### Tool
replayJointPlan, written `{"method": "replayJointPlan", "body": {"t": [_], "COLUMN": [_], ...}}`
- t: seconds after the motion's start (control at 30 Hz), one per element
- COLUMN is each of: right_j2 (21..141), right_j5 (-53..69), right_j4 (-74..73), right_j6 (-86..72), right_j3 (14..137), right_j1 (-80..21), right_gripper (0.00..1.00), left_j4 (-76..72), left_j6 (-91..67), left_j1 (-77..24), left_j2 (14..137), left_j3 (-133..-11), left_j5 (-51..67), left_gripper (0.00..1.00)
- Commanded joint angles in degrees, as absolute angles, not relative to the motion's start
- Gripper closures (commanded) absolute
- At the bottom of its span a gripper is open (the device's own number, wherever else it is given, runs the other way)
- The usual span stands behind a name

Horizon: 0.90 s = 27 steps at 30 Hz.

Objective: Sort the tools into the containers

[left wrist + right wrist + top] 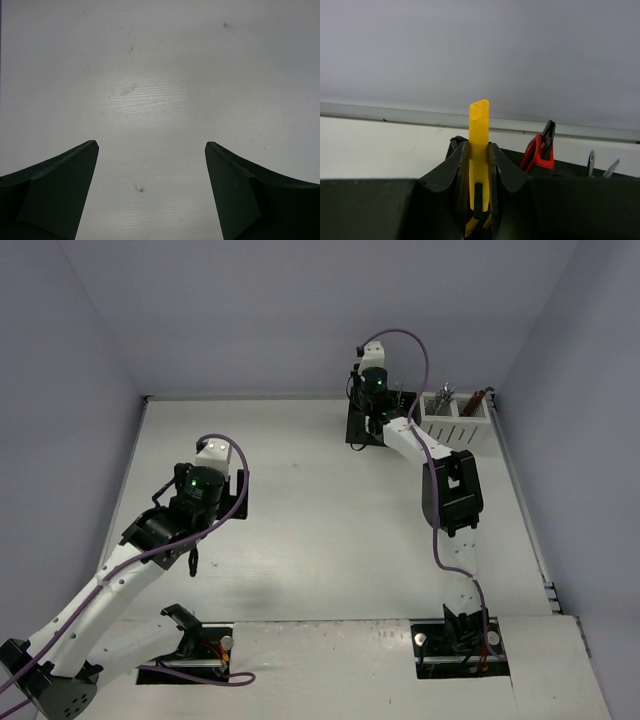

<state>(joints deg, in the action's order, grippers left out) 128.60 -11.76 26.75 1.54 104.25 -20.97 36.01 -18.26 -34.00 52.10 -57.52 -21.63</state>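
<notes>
Near far wall (470, 50): right hand (479, 150) pinching yellow knife (479, 122).

We see our left gripper (150, 143) with its two dark wedge-shaped fingers (55, 190) spread wide in the lower corners, over a scuffed white wood-grain tabletop (160, 75)

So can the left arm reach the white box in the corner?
Probably not easily. The white box sits in the far right corner, across the table from the left arm, and the right arm, gripping a yellow knife, stands in between. The left fingers are open and hold nothing.
</notes>
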Motion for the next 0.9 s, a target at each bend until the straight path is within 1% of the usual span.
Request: {"method": "replayJointPlan", "body": {"t": [0.0,0.03,0.1,0.27,0.4,0.5,0.63,0.7,0.77,0.87], "right_j2": [124.1,123.5,121.8,116.8,110.3,104.2,96.0,90.1,84.3,73.7], "right_j5": [-10.5,-10.5,-10.5,-12.3,-12.6,-12.8,-15.0,-16.3,-17.8,-19.5], "right_j4": [35.1,35.3,35.3,35.3,35.1,33.0,23.9,20.9,18.3,14.8], "right_j6": [0.0,0.0,0.0,0.1,-1.1,-1.2,-0.5,-0.5,-0.5,-0.5], "right_j3": [101.5,100.8,99.8,95.5,92.7,92.0,91.9,89.9,85.7,80.6], "right_j1": [-20.9,-21.0,-21.3,-22.1,-22.2,-22.1,-21.9,-21.7,-21.6,-21.6], "right_gripper": [0.87,0.81,0.73,0.59,0.47,0.35,0.14,0.06,0.01,0.0], "left_j4": [34.5,34.5,34.4,34.2,34.5,34.6,35.4,35.4,35.3,35.1], "left_j6": [-17.9,-17.9,-17.8,-17.5,-16.8,-16.2,-16.9,-16.6,-15.9,-14.9], "left_j1": [-33.5,-33.5,-33.5,-33.5,-33.5,-33.5,-33.4,-33.4,-33.3,-33.3], "left_j2": [51.9,52.1,52.1,52.2,51.4,50.4,49.9,50.1,50.4,50.9], "left_j3": [-60.3,-60.5,-60.8,-61.3,-62.3,-63.7,-67.6,-69.7,-71.7,-74.3], "left_j5": [-23.8,-23.8,-23.8,-23.6,-23.2,-23.2,-24.2,-24.2,-24.4,-25.2], "left_gripper": [0.15,0.15,0.15,0.15,0.15,0.15,0.15,0.15,0.15,0.15]}}
